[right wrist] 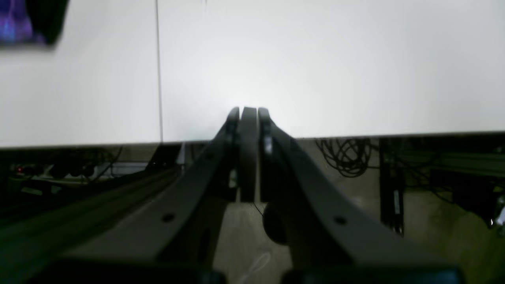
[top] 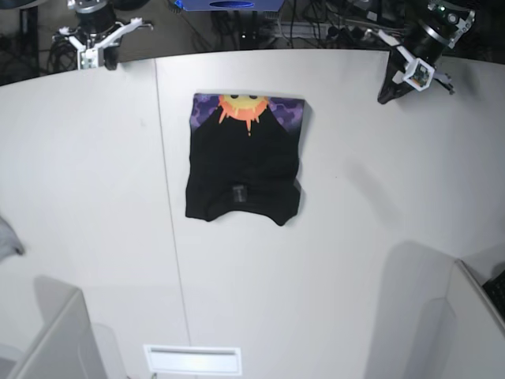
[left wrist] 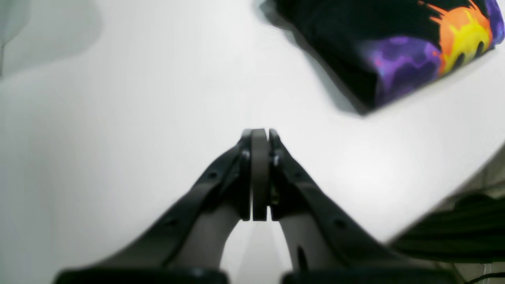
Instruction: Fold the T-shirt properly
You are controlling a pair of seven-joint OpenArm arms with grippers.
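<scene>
**A:** Look at your T-shirt (top: 243, 167) first — it lies folded into a compact, roughly rectangular bundle on the white table (top: 355, 260), just right of the thin seam (top: 168, 197) that runs down the tabletop in the base view. The cloth is soft black, matte, with rounded lower corners and a small tag near the middle.

**B:** And the print?

**A:** You can see it along the far edge: an orange-yellow sun with jagged rays on a purple mottled patch. In the left wrist view the same patch shows at the bundle's edge, blurred.

**B:** Where are your grippers?

**A:** Both well apart from the shirt. Your left gripper (left wrist: 259, 136) hangs over bare table, its dark curved fingers (left wrist: 252, 173) pressed together on nothing. Your right gripper (right wrist: 248, 112) sits at the table's edge, fingers (right wrist: 247, 157) likewise closed and empty.

**B:** Anything else around?

**A:** A small grey scrap (top: 8, 237) at the table's edge, low grey partitions (top: 55, 339) at the near corners, and coiled black cables (right wrist: 347, 156) below the table — nothing lies on the shirt.
</scene>
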